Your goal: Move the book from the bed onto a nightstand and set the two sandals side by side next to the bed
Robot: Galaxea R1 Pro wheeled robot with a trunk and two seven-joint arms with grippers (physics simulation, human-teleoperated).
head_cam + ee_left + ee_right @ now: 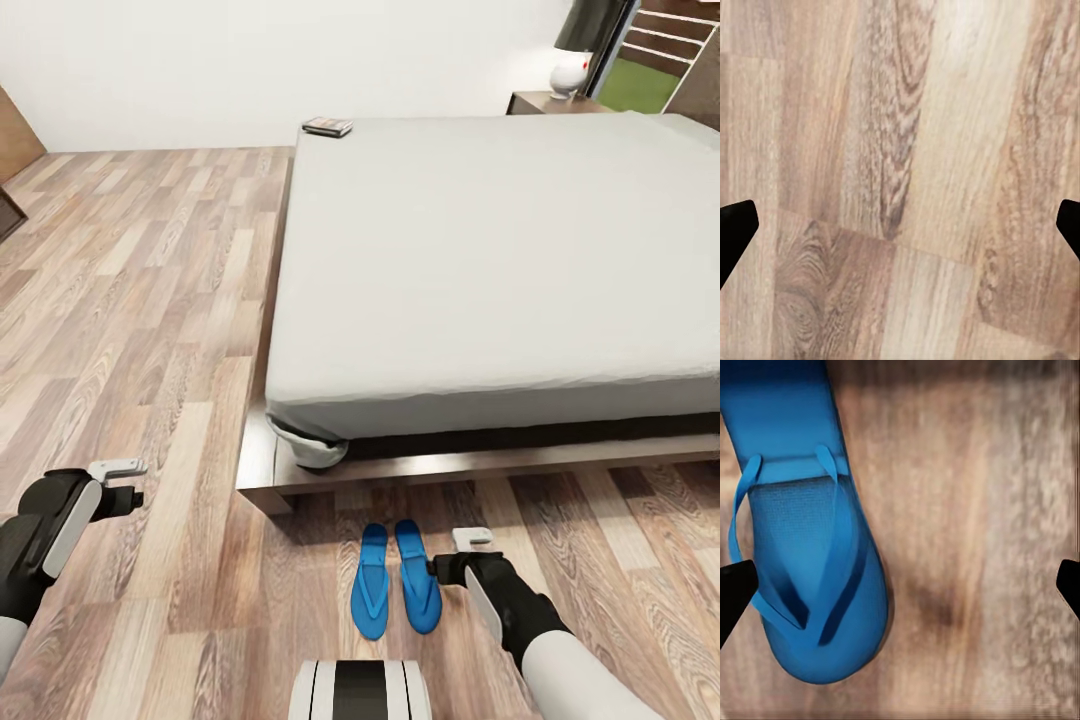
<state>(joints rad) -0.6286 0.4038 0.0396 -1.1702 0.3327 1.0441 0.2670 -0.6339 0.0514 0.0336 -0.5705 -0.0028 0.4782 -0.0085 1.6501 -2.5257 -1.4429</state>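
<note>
Your left end effector (128, 483) hangs at the left of the head view over bare wood-plank floor (130, 300), away from the bed. In the left wrist view its two dark fingertips (735, 232) sit at opposite edges with only floor planks between them, so it is spread wide and holds nothing.

Moving right, the bed frame (262, 470) runs along the floor, and the pale grey mattress (480, 260) covers most of the middle and right of the head view. The book (327, 126) lies on the far left corner of the mattress, well apart from both arms.

On the floor just in front of the bed's near edge, the two blue sandals (395, 578) lie side by side, nearly touching, heels toward the bed.

Just beside the right sandal (806, 547) hangs your right end effector (447, 558). In the right wrist view its fingertips (736, 592) are far apart; the sandal lies by one of them, and nothing is gripped.

At the far right, past the bed, a nightstand (545, 102) carries a lamp (578, 45) with a dark shade and white base, beside a window.
</note>
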